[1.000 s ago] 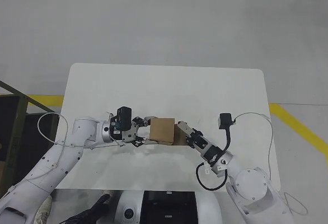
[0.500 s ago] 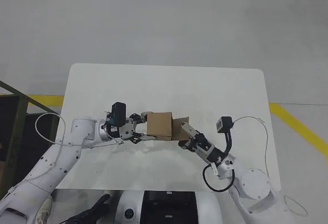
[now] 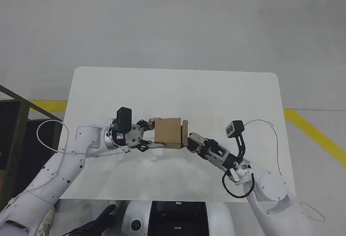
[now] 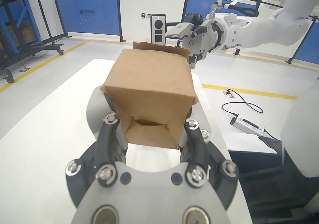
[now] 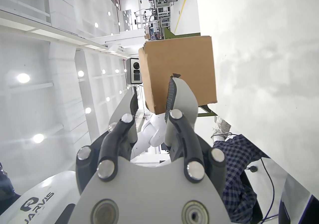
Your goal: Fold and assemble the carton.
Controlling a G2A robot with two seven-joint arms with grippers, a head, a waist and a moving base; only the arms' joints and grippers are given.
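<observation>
The small brown cardboard carton (image 3: 167, 131) sits squeezed between the two grey fingers (image 4: 96, 108) of the left gripper (image 3: 149, 135), one finger flat on each side wall. Its end nearest that wrist shows flaps tucked inward. The left arm is bent at the elbow over the near left part of the white table (image 3: 220, 94), with its forearm lying low and its wrist pointing across at the other arm.

The right arm lies stretched in a slant from the near right, and the right gripper (image 3: 188, 140) meets the carton's far end, where a flap stands up. Its fingers are parted. The ribbed pad (image 5: 172, 95) of one lies over the cardboard face, the carton's corner edge falls in the gap between them, and the other finger stands just clear of the board.

The carton is held up in the air, clear of the table.
</observation>
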